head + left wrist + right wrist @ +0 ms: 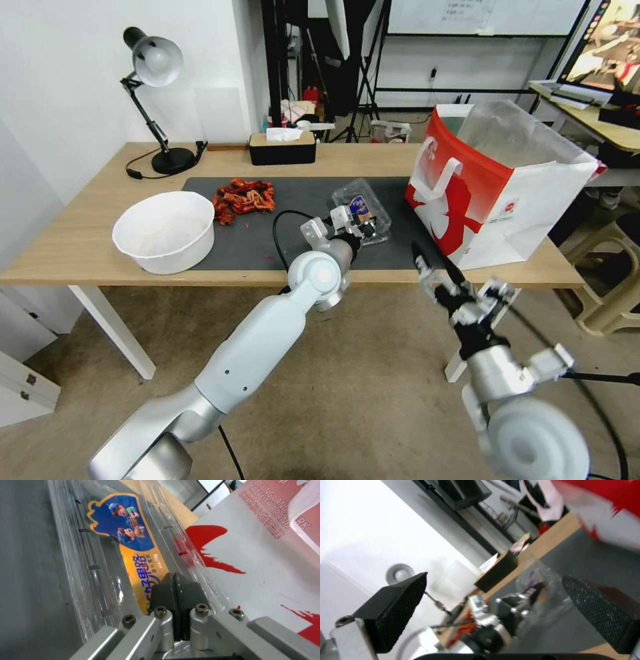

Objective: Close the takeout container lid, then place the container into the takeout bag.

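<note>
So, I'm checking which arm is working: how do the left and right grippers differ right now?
The left gripper is over the grey mat, at the takeout container; the right gripper hangs off the table's front edge, near the takeout bag. The left gripper's fingers are shut, pressed together against the clear plastic; the right gripper's fingers stand wide apart, holding nothing. Both have dark fingers on silver mounts.

The head camera is looking down over the table (80, 253). The left wrist camera is sitting almost against the container (110, 555). The right wrist camera is facing the table's length, sharing the container (540, 580) and bag (613, 525).
</note>
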### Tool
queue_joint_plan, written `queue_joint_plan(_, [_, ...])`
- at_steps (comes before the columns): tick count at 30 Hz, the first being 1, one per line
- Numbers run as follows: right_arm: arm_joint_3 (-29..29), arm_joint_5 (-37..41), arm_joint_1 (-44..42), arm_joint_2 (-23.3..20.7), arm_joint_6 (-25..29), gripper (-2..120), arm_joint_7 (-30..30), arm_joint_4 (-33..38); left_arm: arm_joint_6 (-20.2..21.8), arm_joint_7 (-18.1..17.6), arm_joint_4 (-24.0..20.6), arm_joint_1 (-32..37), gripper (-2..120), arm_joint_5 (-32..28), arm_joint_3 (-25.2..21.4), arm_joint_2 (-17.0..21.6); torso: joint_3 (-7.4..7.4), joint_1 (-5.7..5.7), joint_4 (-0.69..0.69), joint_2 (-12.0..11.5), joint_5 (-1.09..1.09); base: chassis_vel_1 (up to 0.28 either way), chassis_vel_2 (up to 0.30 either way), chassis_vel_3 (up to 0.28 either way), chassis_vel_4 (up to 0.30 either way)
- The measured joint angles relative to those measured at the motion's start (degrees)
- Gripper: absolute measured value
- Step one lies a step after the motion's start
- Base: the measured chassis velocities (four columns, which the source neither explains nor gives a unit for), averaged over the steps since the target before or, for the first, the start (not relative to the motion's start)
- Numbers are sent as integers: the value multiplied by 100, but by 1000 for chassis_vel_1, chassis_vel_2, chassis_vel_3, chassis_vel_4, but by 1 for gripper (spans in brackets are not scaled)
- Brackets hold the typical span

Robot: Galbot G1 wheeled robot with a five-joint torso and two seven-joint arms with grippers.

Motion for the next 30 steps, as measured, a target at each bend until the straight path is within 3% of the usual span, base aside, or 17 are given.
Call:
queue_joint_plan(3, [-69,715,505,-139,-297,100,363,-273,-30,8,15,-17,0,5,4,-8,0,0,-1,0,-1,0,0,0,0])
queue_joint_plan(11, [-225,1207,1321,-200,-650,100,749,-829,-78,57,-1,7,0,18,-1,63,0,0,-1,0,-1,0,0,0,0])
queue_joint_plan(30, [-645,1236,2850,-425,-1599,100,1198,-1891,-133,51,-18,6,0,18,-27,110,1,1,0,1,0,0,0,0,0])
